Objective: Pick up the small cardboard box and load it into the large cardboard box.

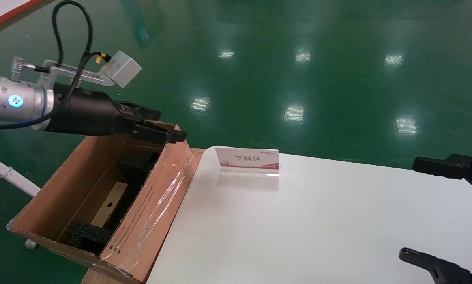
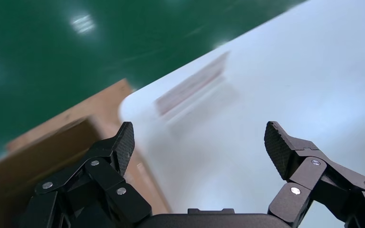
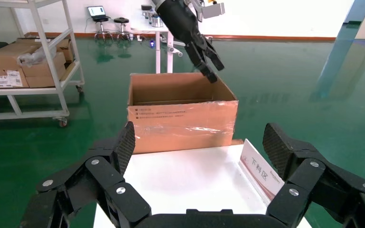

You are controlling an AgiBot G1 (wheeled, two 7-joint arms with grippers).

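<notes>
The large cardboard box (image 1: 157,197) stands against the white table's left edge, flaps up, with black foam (image 1: 90,232) inside; it also shows in the right wrist view (image 3: 180,118) and blurred in the left wrist view (image 2: 52,152). The small cardboard box (image 1: 115,197), tan with a round hole, lies inside it between the foam pieces. My left gripper (image 1: 169,126) is open and empty above the large box's far end; it shows in its own view (image 2: 199,142) and in the right wrist view (image 3: 216,71). My right gripper (image 1: 411,209) is open and empty over the table's right side (image 3: 198,140).
A white and red sign card (image 1: 247,159) stands near the table's (image 1: 319,221) far edge, also in the right wrist view (image 3: 261,168). Green floor surrounds the table. A shelf trolley with cartons (image 3: 28,57) stands far behind the large box.
</notes>
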